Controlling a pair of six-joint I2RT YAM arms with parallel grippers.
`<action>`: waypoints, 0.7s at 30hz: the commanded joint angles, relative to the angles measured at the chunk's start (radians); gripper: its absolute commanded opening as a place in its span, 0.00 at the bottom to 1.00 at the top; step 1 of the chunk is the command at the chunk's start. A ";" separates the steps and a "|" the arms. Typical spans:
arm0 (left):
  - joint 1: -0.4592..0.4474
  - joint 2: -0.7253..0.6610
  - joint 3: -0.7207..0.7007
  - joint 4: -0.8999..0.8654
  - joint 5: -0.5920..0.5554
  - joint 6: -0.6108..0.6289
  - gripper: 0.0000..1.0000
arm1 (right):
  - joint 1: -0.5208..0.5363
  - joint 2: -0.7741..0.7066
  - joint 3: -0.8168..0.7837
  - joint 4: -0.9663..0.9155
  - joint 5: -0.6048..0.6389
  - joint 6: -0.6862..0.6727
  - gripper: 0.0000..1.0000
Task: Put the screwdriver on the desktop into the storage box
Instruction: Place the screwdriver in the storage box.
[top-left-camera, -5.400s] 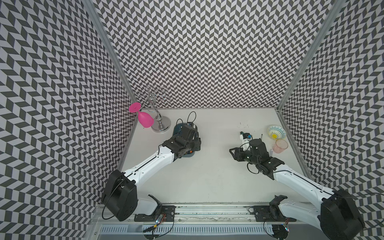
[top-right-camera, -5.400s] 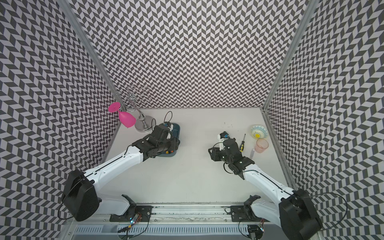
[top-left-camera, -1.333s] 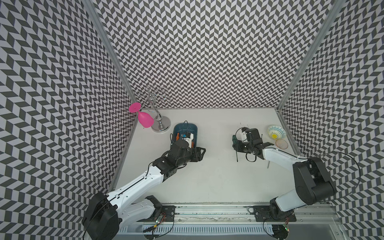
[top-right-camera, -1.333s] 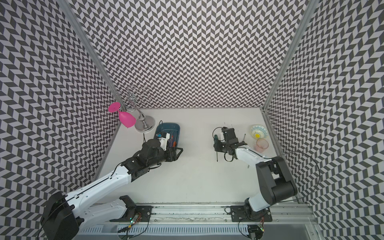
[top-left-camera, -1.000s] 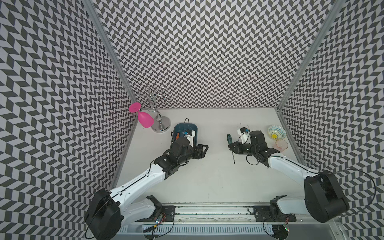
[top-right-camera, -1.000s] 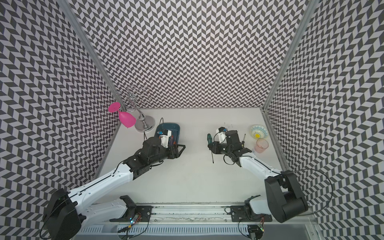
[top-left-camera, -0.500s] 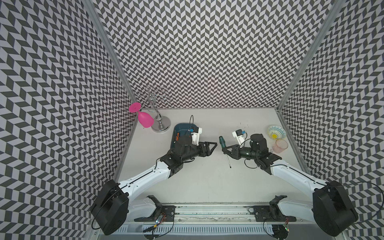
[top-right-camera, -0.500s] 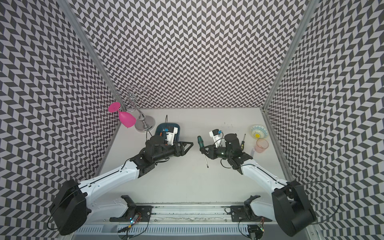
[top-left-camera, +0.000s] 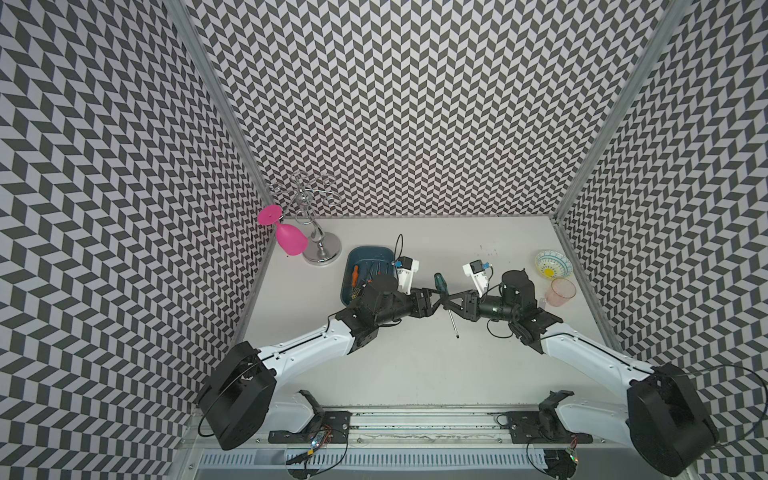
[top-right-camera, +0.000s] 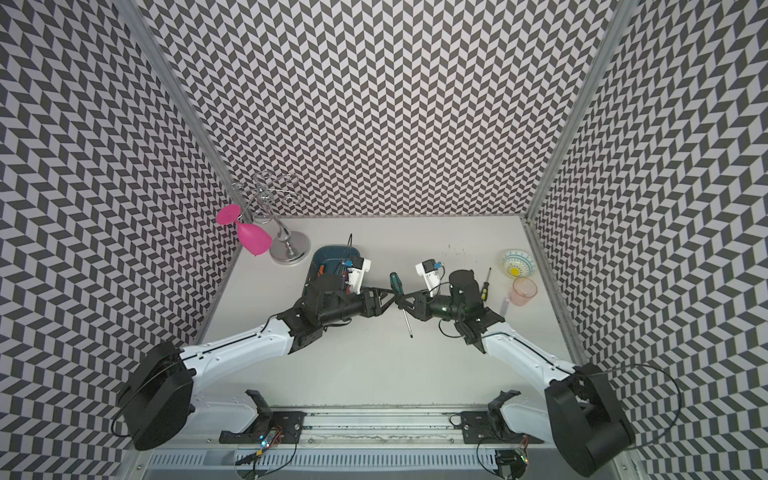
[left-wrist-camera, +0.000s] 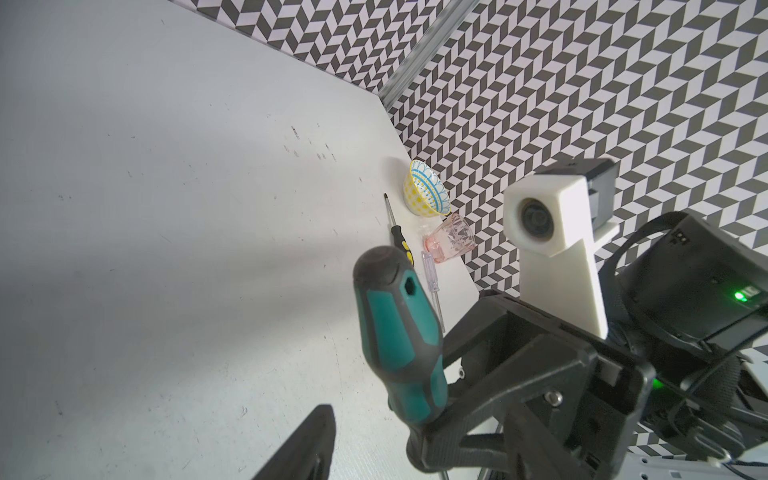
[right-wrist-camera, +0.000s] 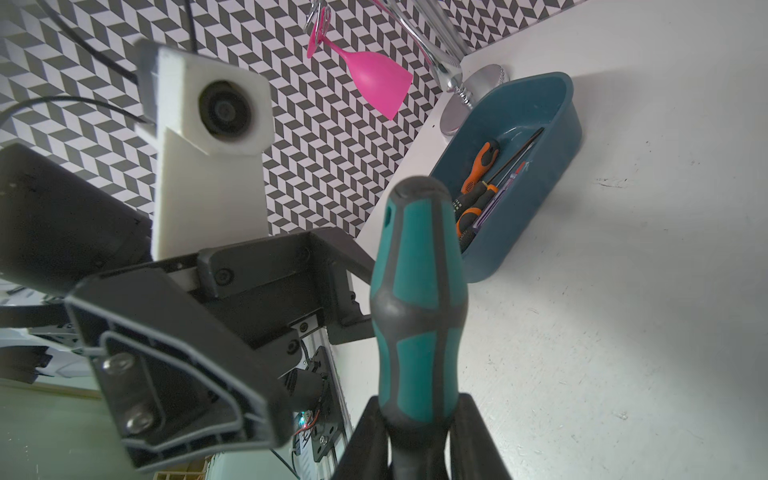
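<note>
A teal-and-grey-handled screwdriver (top-left-camera: 440, 283) (top-right-camera: 395, 282) hangs above the middle of the white desktop (top-left-camera: 415, 374), shaft pointing down toward the front. My right gripper (top-left-camera: 447, 302) (right-wrist-camera: 419, 411) is shut on the base of its handle (right-wrist-camera: 415, 291). My left gripper (top-left-camera: 435, 296) (top-right-camera: 388, 297) reaches in from the left and stands open beside the handle (left-wrist-camera: 395, 328); one finger (left-wrist-camera: 309, 440) shows with a gap to it. The teal storage box (top-left-camera: 368, 254) (right-wrist-camera: 552, 137) sits behind the left arm and holds several screwdrivers.
A black-and-yellow screwdriver (top-right-camera: 484, 289) (left-wrist-camera: 400, 237) and a clear-handled one (left-wrist-camera: 430, 277) lie on the desktop at the right. Beside them are a patterned bowl (top-left-camera: 552, 266) and a pink cup (top-left-camera: 561, 292). A pink wine glass (top-left-camera: 289, 237) hangs on a chrome rack (top-left-camera: 320, 249) at the back left.
The right arm has carried the screwdriver leftward to the middle. The left arm has swung away from the storage box and its open gripper has closed in on the handle.
</note>
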 joint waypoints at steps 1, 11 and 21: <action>-0.009 0.021 0.039 0.045 0.010 -0.005 0.64 | 0.013 -0.034 -0.010 0.078 -0.017 0.012 0.05; -0.017 0.059 0.044 0.086 0.027 -0.027 0.45 | 0.022 -0.048 -0.025 0.096 -0.018 0.017 0.05; -0.027 0.068 0.055 0.071 0.014 -0.015 0.19 | 0.025 -0.033 -0.031 0.109 -0.016 0.020 0.11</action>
